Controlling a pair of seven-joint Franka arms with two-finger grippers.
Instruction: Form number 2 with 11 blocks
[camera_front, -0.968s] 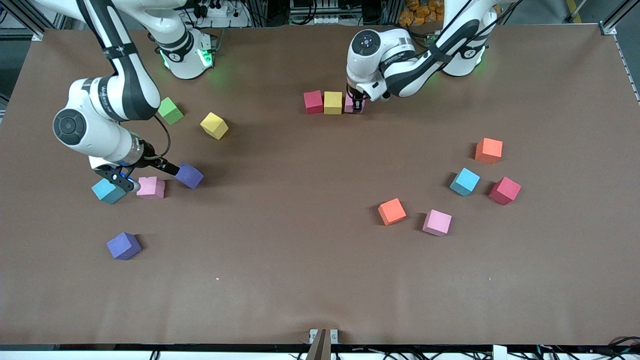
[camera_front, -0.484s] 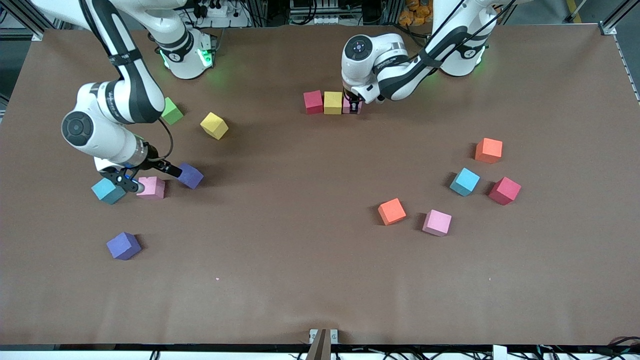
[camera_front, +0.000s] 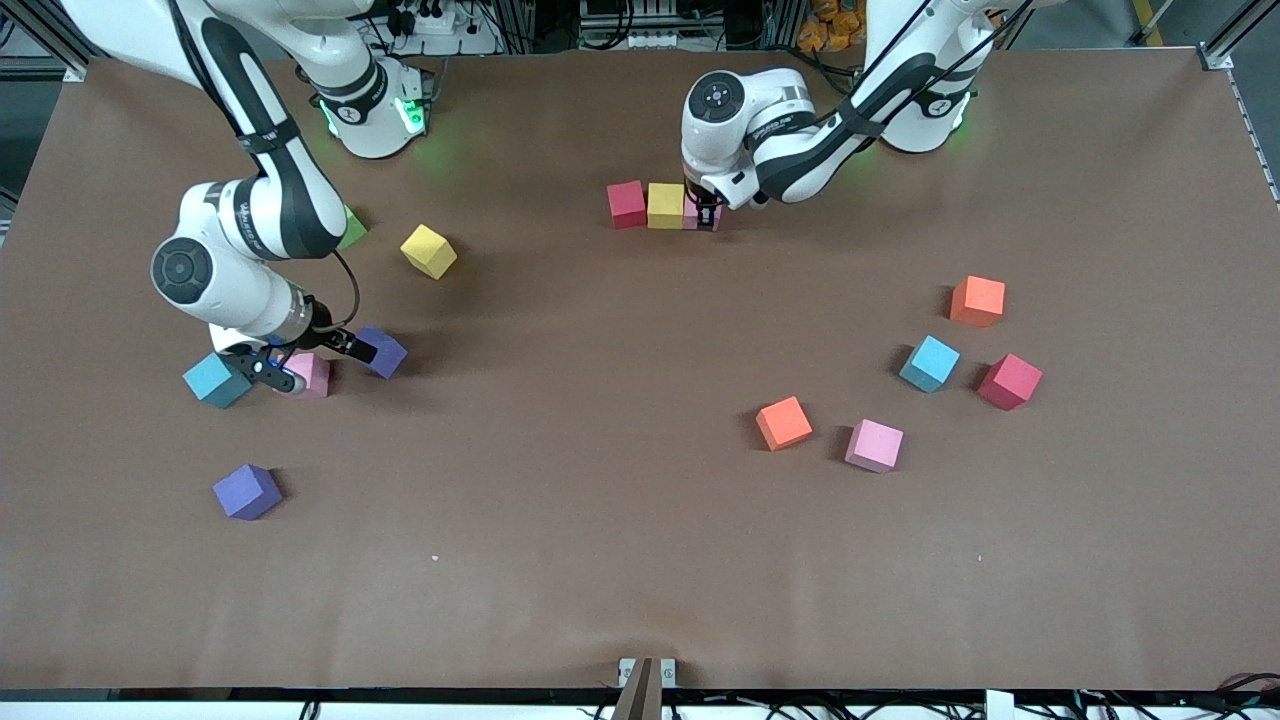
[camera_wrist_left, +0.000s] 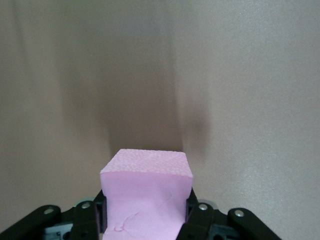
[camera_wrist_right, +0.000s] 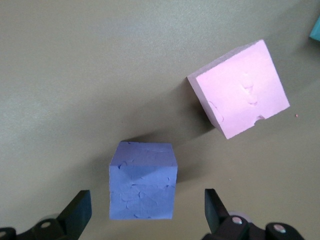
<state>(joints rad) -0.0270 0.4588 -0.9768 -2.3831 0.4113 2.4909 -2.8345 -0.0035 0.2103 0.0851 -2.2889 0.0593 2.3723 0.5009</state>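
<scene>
The left tool (camera_front: 708, 212) is down at the row of blocks near the robots' bases, clamped on a pink block (camera_front: 692, 214) that sits on the bench (camera_front: 600, 500) touching the yellow block (camera_front: 665, 205), with the red block (camera_front: 626, 204) touching the yellow one toward the right arm's end. In the left wrist view that pink block (camera_wrist_left: 146, 197) fills the space between the black fingers (camera_wrist_left: 196, 215), pressed on both sides.

The right tool (camera_front: 300, 365) hangs spread wide over a cluster toward its own end of the bench (fingers well apart, nothing between them). Just there lie a purple block (camera_front: 383, 351), a second pink block (camera_front: 312, 372) and a light blue block (camera_front: 215, 381). From the right wrist camera the purple block (camera_wrist_right: 142, 180) sits between the two finger tips (camera_wrist_right: 214, 207) without touching either, and the pink one (camera_wrist_right: 239, 95) lies near it, apart.

Loose elsewhere: a tilted yellow block (camera_front: 428, 251), another purple block (camera_front: 247, 491) nearer the front camera, and toward the left arm's end two orange blocks (camera_front: 977, 300) (camera_front: 784, 422), a light blue one (camera_front: 929, 363), a red one (camera_front: 1009, 381) and a pink one (camera_front: 873, 445). A green cube (camera_front: 351, 229) peeks out beside the right arm.
</scene>
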